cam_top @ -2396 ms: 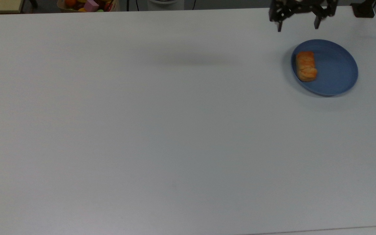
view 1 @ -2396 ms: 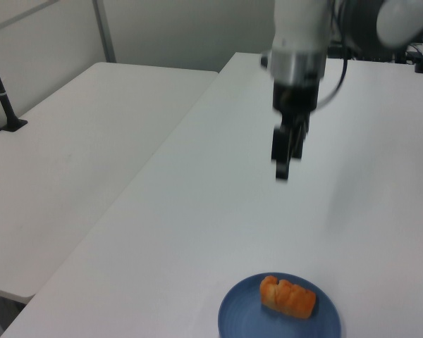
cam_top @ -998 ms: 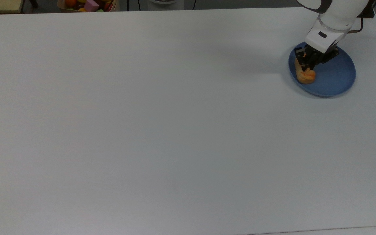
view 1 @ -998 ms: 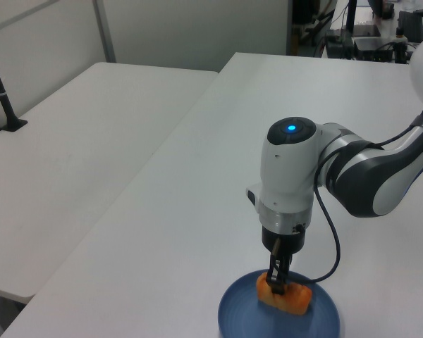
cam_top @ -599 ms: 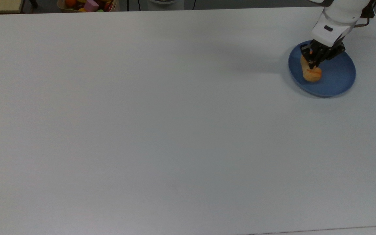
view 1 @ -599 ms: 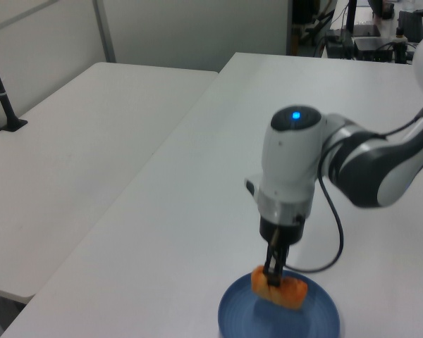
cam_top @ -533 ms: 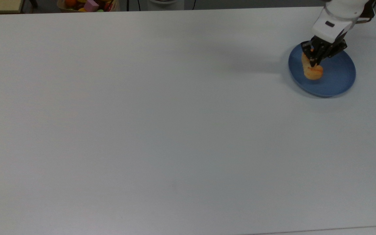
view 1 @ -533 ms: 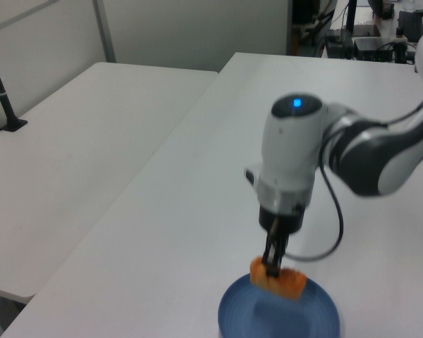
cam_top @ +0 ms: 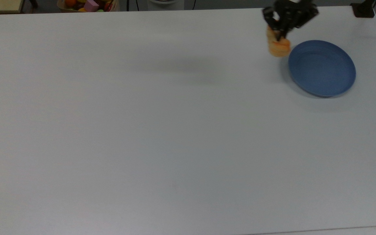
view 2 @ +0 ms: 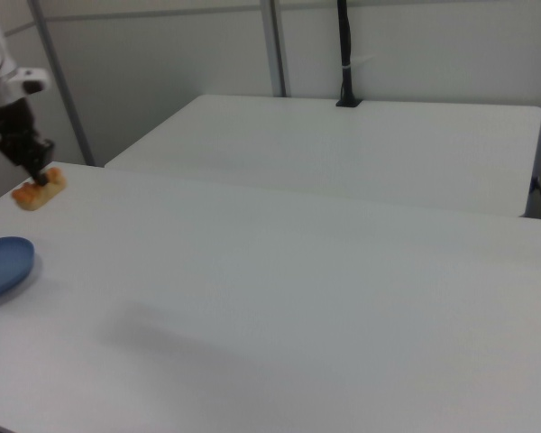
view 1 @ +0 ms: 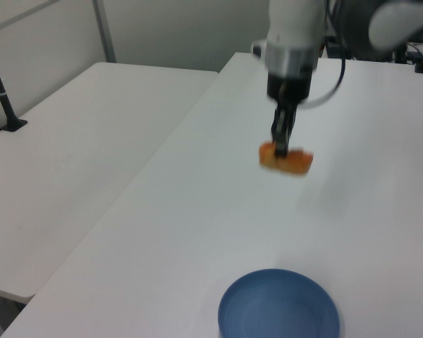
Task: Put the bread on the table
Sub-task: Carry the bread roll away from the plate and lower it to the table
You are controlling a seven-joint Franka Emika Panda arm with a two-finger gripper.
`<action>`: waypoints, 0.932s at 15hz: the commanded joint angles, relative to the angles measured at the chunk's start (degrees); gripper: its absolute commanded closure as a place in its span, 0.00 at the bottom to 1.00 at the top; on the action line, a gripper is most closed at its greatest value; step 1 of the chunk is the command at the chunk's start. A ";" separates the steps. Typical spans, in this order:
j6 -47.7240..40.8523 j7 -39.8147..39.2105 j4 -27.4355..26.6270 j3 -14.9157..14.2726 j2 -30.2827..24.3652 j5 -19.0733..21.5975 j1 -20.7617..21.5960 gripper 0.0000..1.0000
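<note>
- Pincer (cam_top: 278,34) clamped on the bread (cam_top: 278,46), w/ bread held in air above the surface (cam_top: 162,124).
- Bread just beside blue plate (cam_top: 322,68), at the top view's left of its rim, not touching.

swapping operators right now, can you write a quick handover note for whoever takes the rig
Gripper: jaws shut on the bread, held in the air above the table.
Blue plate: empty, at the top view's right; the bread hangs just off the plate's upper-left rim in the top view.
Done: bread picked up and lifted off the plate.
Left: lower it onto bare tabletop away from the plate, open the jaws, back off.
</note>
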 commanded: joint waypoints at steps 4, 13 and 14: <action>-4.79 -27.27 -2.74 -25.73 -3.90 7.35 -2.56 1.00; 22.00 -41.99 -2.92 -39.67 10.24 18.62 -8.89 0.84; 22.80 -41.90 -2.13 -38.62 12.17 18.62 -8.89 0.81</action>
